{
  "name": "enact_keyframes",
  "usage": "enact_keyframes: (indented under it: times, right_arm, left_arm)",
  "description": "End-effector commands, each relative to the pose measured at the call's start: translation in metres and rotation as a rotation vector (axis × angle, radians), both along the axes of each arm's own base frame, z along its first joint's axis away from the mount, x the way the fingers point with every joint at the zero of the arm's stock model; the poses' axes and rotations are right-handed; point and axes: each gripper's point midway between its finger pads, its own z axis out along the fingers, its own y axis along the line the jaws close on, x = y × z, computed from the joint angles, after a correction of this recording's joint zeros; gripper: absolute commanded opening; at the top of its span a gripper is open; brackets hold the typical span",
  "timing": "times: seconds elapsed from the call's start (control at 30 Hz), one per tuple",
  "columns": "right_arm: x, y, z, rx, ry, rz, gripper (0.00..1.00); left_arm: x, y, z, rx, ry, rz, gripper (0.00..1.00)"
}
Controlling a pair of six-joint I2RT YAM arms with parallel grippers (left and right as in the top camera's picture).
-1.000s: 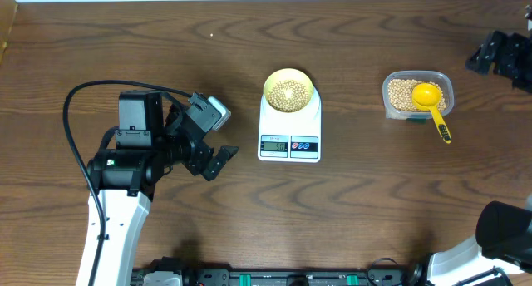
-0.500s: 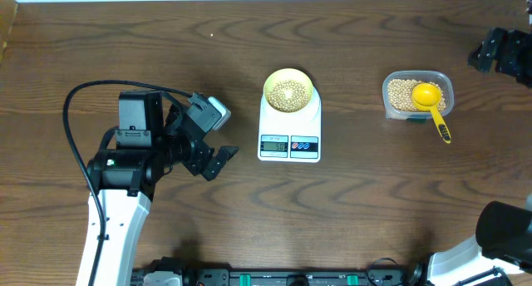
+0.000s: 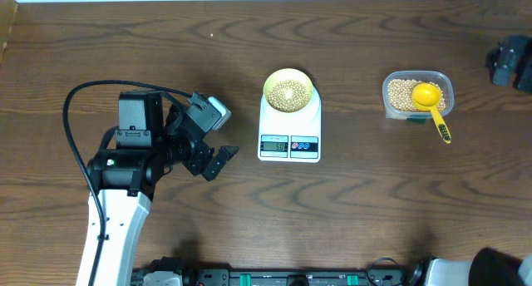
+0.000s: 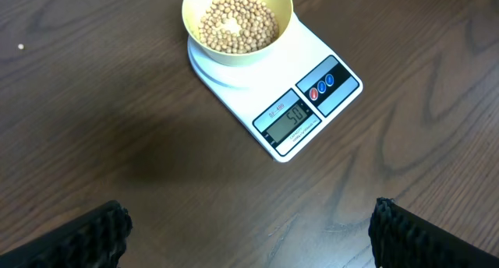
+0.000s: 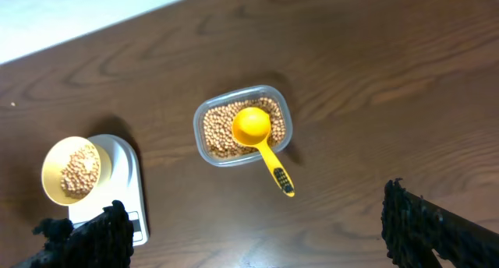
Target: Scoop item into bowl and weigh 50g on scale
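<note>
**Beans rest in the bowl on the scale**

Left fingers stand wide apart with nothing between them, above bare worktop. Right fingers are likewise spread and empty.

The left wrist view makes the display legible, with digits that look like 50. Overhead they are small but look the same.

The pale-yellow bowl sits on the 12 o'clock end of the scale. The scale's long axis runs 12 to 6, with the display at 6.

At the scale's 3 o'clock, a clear tub of beans holds a yellow scoop, its handle pointing to 5 o'clock.
</note>
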Motion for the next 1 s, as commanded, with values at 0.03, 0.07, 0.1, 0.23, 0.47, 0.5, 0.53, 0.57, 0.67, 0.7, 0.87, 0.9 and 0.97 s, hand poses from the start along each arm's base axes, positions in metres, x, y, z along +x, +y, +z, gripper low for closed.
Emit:
enact_keyframes:
  times: [0.03, 0.07, 0.1, 0.23, 0.47, 0.5, 0.53, 0.57, 0.67, 0.7, 0.87, 0.9, 0.97]
  right_arm:
    - [-0.024, 0.008, 0.019, -0.033, -0.044, 0.005, 0.99]
    - [-0.029, 0.007, 0.022, -0.043, -0.05, -0.004, 0.99]
    - [-0.032, 0.01, 0.025, -0.037, -0.063, 0.005, 0.99]
    - [-0.044, 0.019, 0.036, -0.031, -0.099, 0.021, 0.99]
    - [-0.072, 0.021, 0.061, -0.104, -0.191, -0.009, 0.99]
    - [-0.073, 0.021, 0.064, -0.128, -0.204, 0.005, 0.99]
    - [-0.073, 0.021, 0.066, -0.146, -0.219, 0.015, 0.99]
    - [-0.073, 0.021, 0.069, -0.17, -0.235, 0.032, 0.99]
    - [-0.069, 0.024, 0.071, -0.242, -0.29, 0.093, 0.99]
    - [-0.069, 0.025, 0.068, -0.266, -0.304, 0.109, 0.99]
    - [-0.059, 0.029, 0.035, -0.304, -0.384, 0.141, 0.99]
    - [-0.057, 0.03, 0.028, -0.305, -0.404, 0.148, 0.99]
    - [-0.051, 0.03, 0.011, -0.316, -0.45, 0.153, 0.99]
  left_arm:
    - [-0.001, -0.001, -0.002, -0.003, 0.004, -0.013, 0.99]
    - [-0.001, -0.001, -0.002, -0.004, 0.003, -0.013, 1.0]
    - [-0.001, -0.001, -0.002, -0.004, 0.003, -0.013, 0.99]
    - [-0.001, -0.001, -0.002, -0.004, 0.004, -0.013, 0.99]
    - [-0.001, -0.001, -0.002, -0.004, 0.003, -0.013, 0.99]
    - [-0.001, -0.001, -0.002, -0.004, 0.004, -0.013, 0.99]
    - [-0.001, -0.001, -0.002, -0.004, 0.004, -0.013, 0.99]
    - [-0.001, -0.001, -0.002, -0.004, 0.003, -0.013, 0.99]
    - [-0.001, -0.001, -0.002, -0.003, 0.003, -0.013, 0.99]
    - [-0.001, -0.001, -0.002, -0.004, 0.004, -0.013, 0.99]
    - [-0.001, -0.001, -0.002, -0.004, 0.003, -0.013, 0.99]
    - [-0.001, -0.001, -0.002, -0.004, 0.003, -0.013, 0.99]
    - [-0.001, -0.001, -0.002, -0.004, 0.004, -0.013, 0.99]
